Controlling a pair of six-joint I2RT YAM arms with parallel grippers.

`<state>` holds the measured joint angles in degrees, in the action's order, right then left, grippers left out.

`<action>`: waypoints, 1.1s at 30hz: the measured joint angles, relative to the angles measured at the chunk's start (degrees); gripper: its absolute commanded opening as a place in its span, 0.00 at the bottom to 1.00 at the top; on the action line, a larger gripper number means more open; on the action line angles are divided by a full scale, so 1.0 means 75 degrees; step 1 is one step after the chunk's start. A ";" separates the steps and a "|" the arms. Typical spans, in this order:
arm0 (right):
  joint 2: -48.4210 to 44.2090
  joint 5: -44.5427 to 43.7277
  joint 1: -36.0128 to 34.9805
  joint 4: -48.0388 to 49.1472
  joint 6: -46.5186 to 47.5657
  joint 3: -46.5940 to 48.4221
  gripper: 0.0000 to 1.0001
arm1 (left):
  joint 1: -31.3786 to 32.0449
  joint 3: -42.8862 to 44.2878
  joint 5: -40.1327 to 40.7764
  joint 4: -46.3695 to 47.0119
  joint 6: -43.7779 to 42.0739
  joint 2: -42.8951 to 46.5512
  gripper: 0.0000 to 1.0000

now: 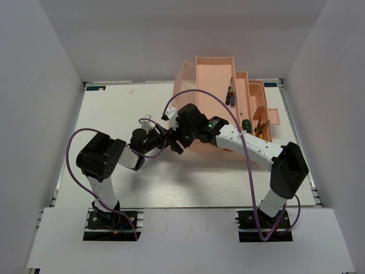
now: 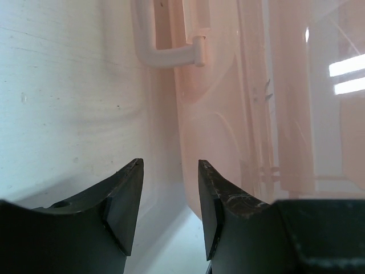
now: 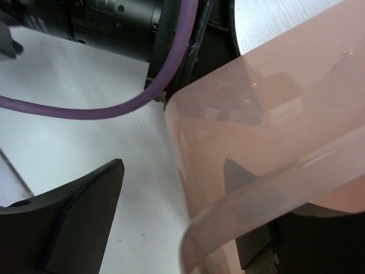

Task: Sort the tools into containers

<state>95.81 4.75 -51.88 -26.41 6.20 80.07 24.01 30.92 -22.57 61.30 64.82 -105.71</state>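
Note:
The salmon-pink toolbox (image 1: pixel 214 71) stands open at the back right. Its stepped trays hold slim screwdrivers (image 1: pixel 230 91), a green-handled screwdriver (image 1: pixel 246 124) and yellow-and-black pliers (image 1: pixel 262 128). My right gripper (image 1: pixel 175 141) is open, and in the right wrist view (image 3: pixel 174 162) it straddles the edge of the translucent lid (image 3: pixel 274 114): one finger outside, the other showing through the plastic. My left gripper (image 1: pixel 161 137) is open and empty just beside it, and in the left wrist view (image 2: pixel 170 162) it points along the lid's edge (image 2: pixel 217 114) towards the lid handle (image 2: pixel 165 54). Other tools are hidden.
The two wrists are crowded together at the toolbox's front left corner, and the left arm's wrist (image 3: pixel 114 23) fills the top of the right wrist view. The right arm's purple cable (image 1: pixel 197 94) loops over the box. White walls enclose the white table (image 1: pixel 114 114).

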 measured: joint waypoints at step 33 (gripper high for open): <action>-0.1192 -0.2002 -0.0679 -0.0991 0.0201 0.2101 0.52 | 0.0015 0.0373 -0.0137 0.0286 0.0102 -0.0017 0.53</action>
<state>86.87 -10.26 -56.97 -33.85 7.70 95.83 24.12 33.71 -23.59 63.44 65.58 -105.84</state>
